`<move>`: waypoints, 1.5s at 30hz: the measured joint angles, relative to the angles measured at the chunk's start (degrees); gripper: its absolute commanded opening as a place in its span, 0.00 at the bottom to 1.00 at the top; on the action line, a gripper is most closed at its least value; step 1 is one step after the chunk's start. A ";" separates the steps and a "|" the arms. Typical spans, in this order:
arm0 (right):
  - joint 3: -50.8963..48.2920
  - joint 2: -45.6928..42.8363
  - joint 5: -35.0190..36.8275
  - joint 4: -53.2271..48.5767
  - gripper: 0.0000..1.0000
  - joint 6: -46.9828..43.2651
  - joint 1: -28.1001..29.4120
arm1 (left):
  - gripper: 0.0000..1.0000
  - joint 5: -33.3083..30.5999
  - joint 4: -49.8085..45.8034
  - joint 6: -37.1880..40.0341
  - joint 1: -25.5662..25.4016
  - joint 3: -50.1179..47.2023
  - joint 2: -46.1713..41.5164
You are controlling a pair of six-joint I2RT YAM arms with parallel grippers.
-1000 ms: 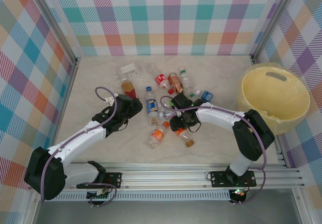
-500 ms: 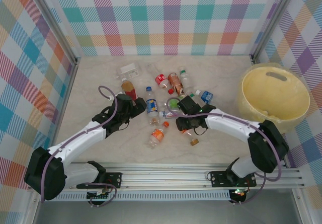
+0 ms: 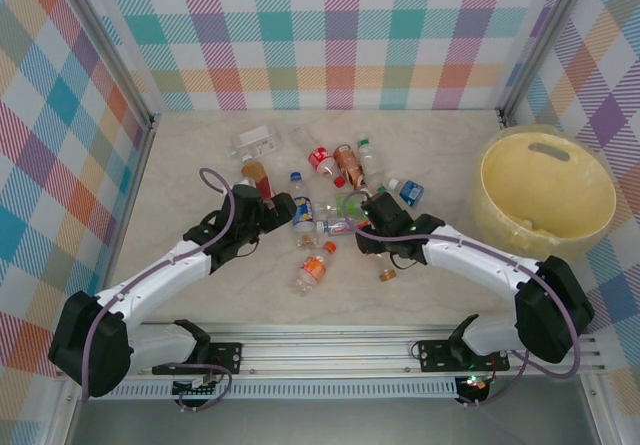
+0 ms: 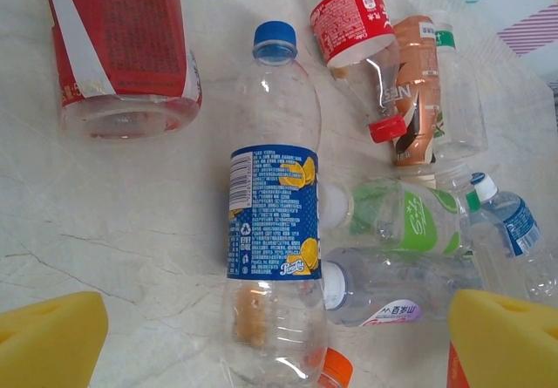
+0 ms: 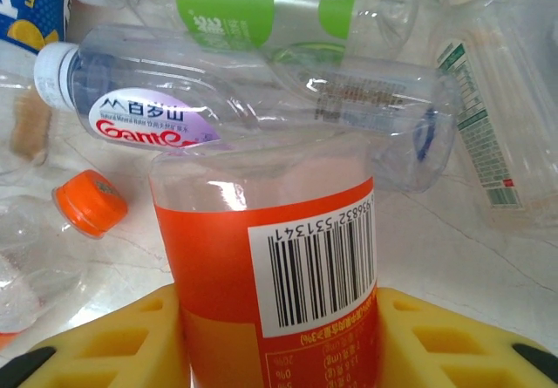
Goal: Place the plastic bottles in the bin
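Several plastic bottles lie scattered mid-table. My right gripper [image 5: 279, 336] is shut on an orange-labelled bottle [image 5: 270, 257], its yellow pads [image 5: 453, 344] pressed to both sides; from above, this gripper [image 3: 380, 230] sits at the right of the pile. A clear bottle with a white-and-purple label [image 5: 148, 118] lies just beyond it. My left gripper [image 4: 279, 344] is open, pads [image 4: 48, 340] wide apart on either side of the base of a blue-labelled, blue-capped bottle [image 4: 272, 214]; from above it [image 3: 283, 210] hovers beside that bottle [image 3: 302, 210]. The pale-yellow bin [image 3: 590, 220] stands at the right.
A large red-labelled bottle [image 4: 122, 39], a small red-labelled one [image 4: 353, 22] and a green-labelled one [image 4: 401, 214] lie close by. Another orange-labelled bottle [image 3: 313, 268] lies nearer the front. Plaid walls enclose the table; a metal rail [image 3: 330, 350] runs along the near edge.
My right gripper has closed on the orange-labelled bottle and shifted right and back with it. My left gripper has crept right toward the blue-labelled bottle, still open.
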 measured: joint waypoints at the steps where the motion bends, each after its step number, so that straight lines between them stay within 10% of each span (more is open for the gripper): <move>1: -0.20 -0.68 0.61 0.28 0.42 0.09 0.00 | 1.00 0.13 0.11 0.00 0.00 0.00 0.15; 19: 17.14 -20.70 9.79 5.81 0.44 -12.24 -12.04 | 1.00 4.28 3.50 2.14 -0.02 0.00 0.92; 45: 46.97 -12.63 13.97 -18.53 0.44 -19.74 -43.76 | 1.00 6.54 2.91 4.90 -0.24 1.57 2.36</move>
